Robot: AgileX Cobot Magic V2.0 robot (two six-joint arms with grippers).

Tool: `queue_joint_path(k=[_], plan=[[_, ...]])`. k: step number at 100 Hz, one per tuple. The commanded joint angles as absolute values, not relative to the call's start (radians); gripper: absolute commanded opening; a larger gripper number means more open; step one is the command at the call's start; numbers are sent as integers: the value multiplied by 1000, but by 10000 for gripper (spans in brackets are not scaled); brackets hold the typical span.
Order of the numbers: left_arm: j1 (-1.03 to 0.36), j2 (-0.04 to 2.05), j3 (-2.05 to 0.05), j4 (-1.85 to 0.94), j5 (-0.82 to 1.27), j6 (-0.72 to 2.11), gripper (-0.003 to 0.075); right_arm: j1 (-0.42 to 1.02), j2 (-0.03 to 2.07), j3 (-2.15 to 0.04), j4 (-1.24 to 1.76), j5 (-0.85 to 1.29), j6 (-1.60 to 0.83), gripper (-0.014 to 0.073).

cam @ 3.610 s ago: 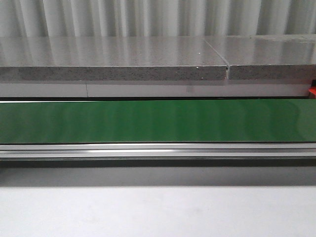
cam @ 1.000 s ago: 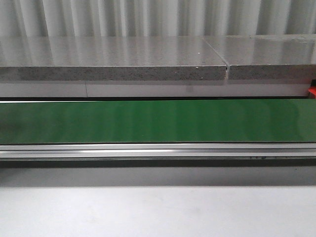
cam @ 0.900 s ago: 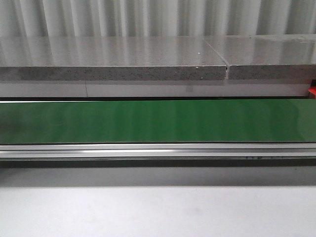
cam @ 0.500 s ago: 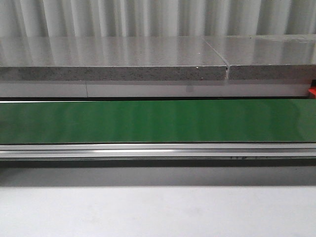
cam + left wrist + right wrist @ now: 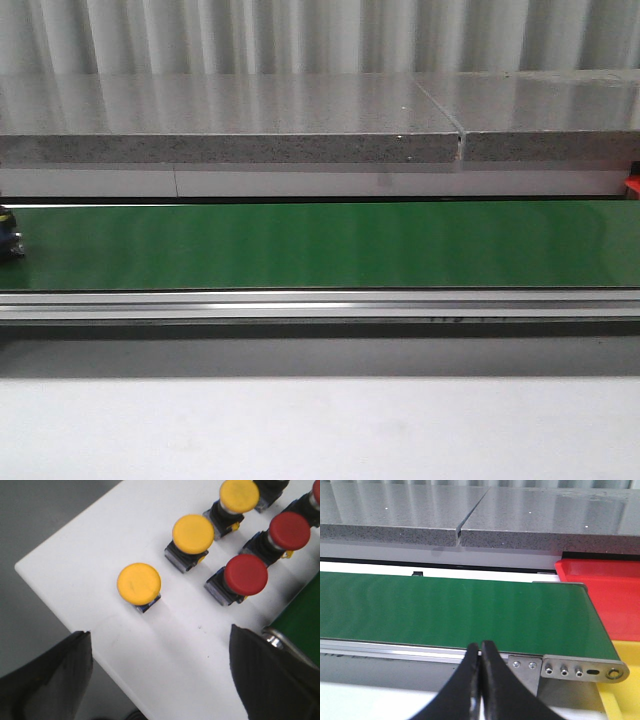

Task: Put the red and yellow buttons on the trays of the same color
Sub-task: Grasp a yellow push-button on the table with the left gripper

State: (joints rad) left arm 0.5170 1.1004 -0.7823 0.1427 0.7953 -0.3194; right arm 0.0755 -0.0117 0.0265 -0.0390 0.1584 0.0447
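My left gripper (image 5: 157, 672) hangs with fingers spread above the yellow button (image 5: 139, 584).

The button stands upright, cap up, between my fingers and just ahead of them. My right gripper (image 5: 480, 650) is pressed together, empty, before the green belt (image 5: 450, 612).

A belt (image 5: 320, 245) runs across the front view with a stone slab (image 5: 230, 120) behind it, a table (image 5: 320, 430) before it, and a button (image 5: 8, 235) on the belt's left end.
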Motion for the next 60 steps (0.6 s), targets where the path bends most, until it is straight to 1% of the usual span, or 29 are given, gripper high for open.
queue_joint_path(k=[1,32,60], plan=[[520,1114,-798,140,738,-332,546,77,-21,12,-51,76,40,-92],[551,1283,-826,162,698,-333,546,77,-21,12,-51,76,40,-92],[558,1377,-860,165,642,-333,546,77,-21,12,-51,76,40,-92]])
